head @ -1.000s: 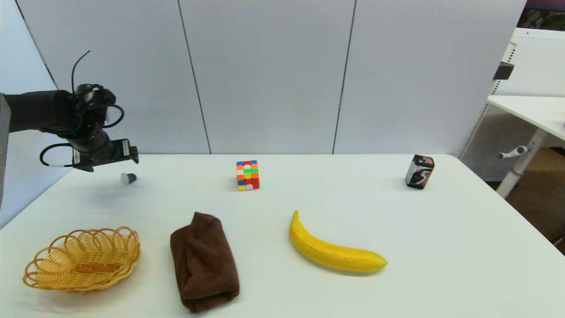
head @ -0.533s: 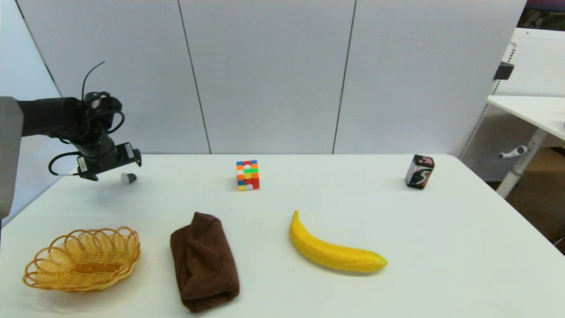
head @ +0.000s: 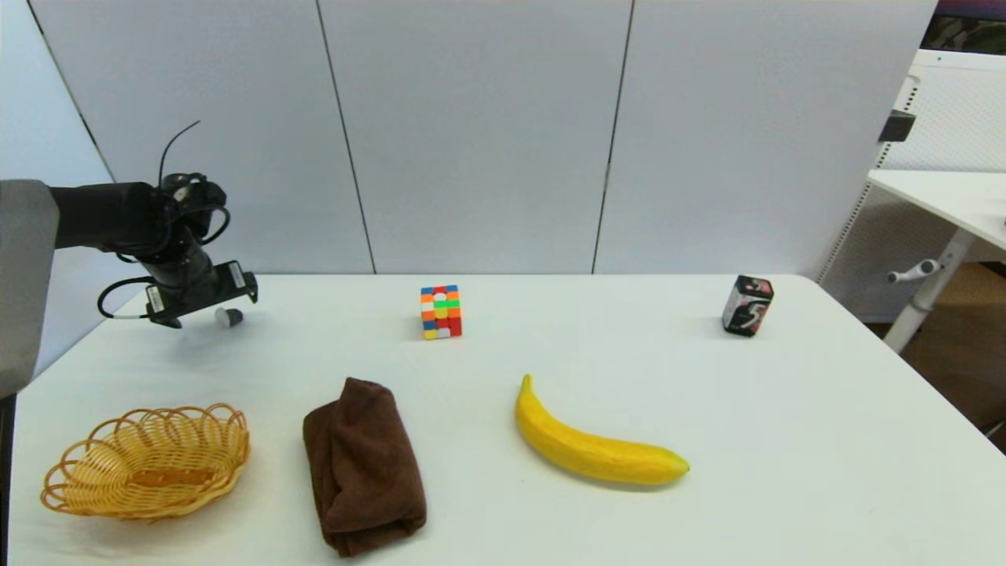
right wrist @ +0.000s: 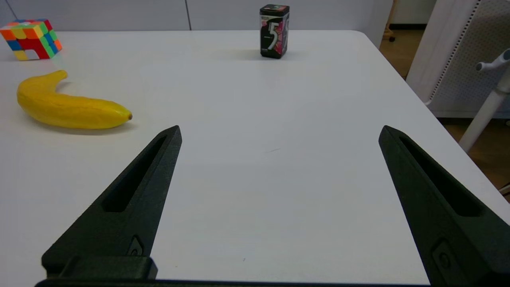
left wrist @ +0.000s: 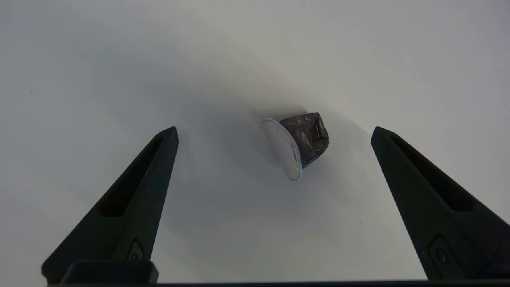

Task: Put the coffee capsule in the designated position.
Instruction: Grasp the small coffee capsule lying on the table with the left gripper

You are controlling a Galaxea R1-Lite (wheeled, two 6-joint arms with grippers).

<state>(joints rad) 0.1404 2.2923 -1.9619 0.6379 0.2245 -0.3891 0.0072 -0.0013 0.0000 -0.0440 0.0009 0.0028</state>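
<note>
Capsule (left wrist: pixel 297 143) on its side at far left, my left pincer (left wrist: pixel 275 133) spread wide astride it, pre-grasp; next: drop and clamp.

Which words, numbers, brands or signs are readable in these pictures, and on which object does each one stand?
"5": large white numeral on the front of the upright black box with pink and red print; it also shows on the box in the head view.
Small line of print under that numeral: too small to read.
White stickers on the left gripper's black body, seen in the head view: too small to read.
No other text is visible.
</note>
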